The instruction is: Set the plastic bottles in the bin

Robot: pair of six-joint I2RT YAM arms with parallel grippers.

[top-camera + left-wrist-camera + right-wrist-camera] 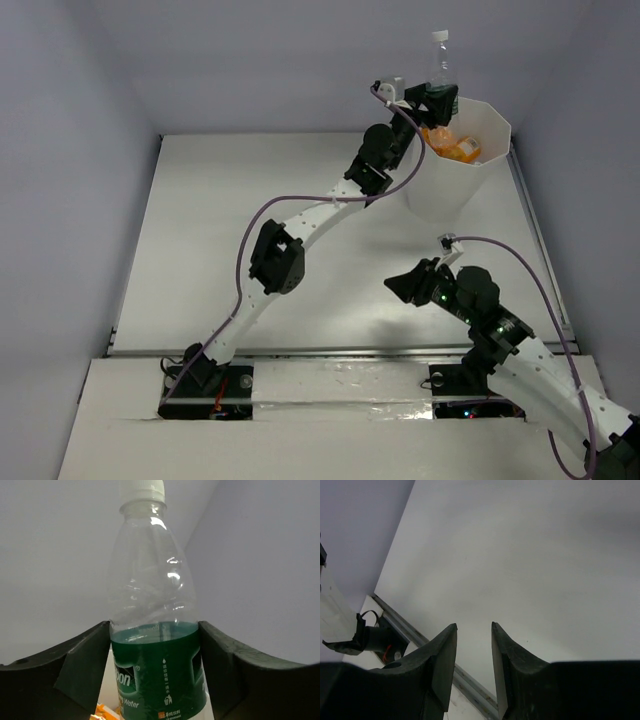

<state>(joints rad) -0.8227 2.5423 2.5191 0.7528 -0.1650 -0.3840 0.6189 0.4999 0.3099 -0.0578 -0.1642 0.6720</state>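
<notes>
Pale grey walls close in a white worktop, and a tall white translucent plastic bin with an octagonal rim stands at its far right corner. The left tool is raised over the left side of the bin's opening. Its two black fingers press against either side of a clear plastic bottle with a white cap and a green label. The bottle stands upright in the grip, cap uppermost, above the bin's mouth. Inside the bin lie orange-filled bottles, low against the wall. The right tool hovers over the worktop in front of the bin, well apart from it. Its fingers are parted by a narrow gap with nothing between them.
</notes>
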